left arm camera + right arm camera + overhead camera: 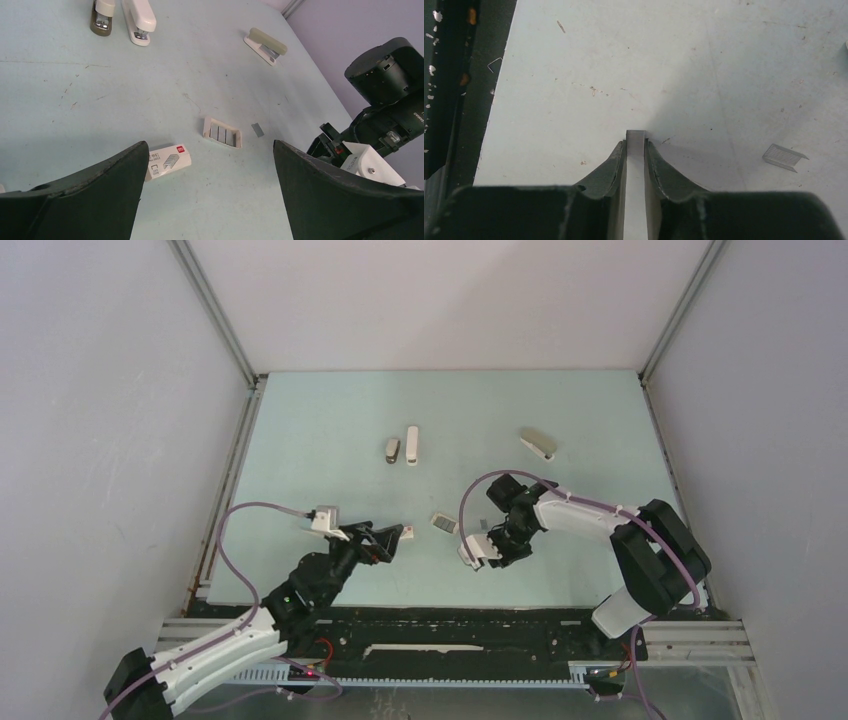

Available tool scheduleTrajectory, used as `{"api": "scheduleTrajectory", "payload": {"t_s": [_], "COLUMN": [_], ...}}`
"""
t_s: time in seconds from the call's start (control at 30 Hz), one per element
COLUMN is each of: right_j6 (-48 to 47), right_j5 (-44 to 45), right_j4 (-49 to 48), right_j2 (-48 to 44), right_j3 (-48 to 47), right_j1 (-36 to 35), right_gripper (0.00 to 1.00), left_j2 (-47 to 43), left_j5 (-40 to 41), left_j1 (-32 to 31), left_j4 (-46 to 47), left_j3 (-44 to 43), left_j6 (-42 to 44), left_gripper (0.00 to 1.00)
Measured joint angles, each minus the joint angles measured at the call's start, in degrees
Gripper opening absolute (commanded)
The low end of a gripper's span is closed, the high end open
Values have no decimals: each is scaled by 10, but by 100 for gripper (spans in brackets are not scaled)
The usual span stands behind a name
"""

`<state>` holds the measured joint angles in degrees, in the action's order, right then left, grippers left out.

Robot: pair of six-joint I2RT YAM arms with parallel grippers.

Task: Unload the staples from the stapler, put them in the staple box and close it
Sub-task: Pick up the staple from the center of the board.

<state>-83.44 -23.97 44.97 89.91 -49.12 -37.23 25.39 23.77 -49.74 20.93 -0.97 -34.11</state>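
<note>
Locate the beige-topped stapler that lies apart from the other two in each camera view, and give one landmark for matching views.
Top external: stapler upper right of centre, alone.
Left wrist: stapler near the top, right of centre.
Right wrist: not in view.
Landmark: open staple tray in those two views; loose staple strip beside it links both wrist views.

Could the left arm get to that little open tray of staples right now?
Probably yes. The left gripper is open wide and the open tray of staples lies just ahead of it, with only a small staple box between them; the right gripper sits off to the side.
</note>
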Motion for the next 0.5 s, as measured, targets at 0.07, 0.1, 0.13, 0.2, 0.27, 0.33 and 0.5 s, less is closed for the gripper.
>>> {"api": "scheduleTrajectory", "payload": {"t_s": [0.07, 0.1, 0.13, 0.2, 0.27, 0.33, 0.5], "right_j6": [0, 1, 1, 2, 2, -1, -13], "right_j5": [2, 2, 2, 2, 2, 2, 3], "right_j4": [0, -1, -1, -2, -3, -5, -14], "right_j2": [0, 0, 0, -1, -2, -3, -5], "right_j3": [0, 0, 0, 0, 0, 0, -8], "right_j1": [-1, -1, -1, -1, -1, -1, -2], "right_gripper": [18, 17, 16, 16, 15, 15, 15], "left_j2": [-4, -6, -9, -13, -19, -20, -25], "left_j5": [0, 0, 0, 0, 0, 0, 0], "left_j1": [0, 0, 0, 0, 0, 0, 0], "left_j4": [-5, -7, -9, -11, -18, -21, -26], "left_j3": [0, 0, 0, 0, 0, 0, 0], "left_j6": [0, 0, -1, -2, -4, -4, -4], "left_gripper": [100, 100, 100, 100, 100, 100, 100]}}
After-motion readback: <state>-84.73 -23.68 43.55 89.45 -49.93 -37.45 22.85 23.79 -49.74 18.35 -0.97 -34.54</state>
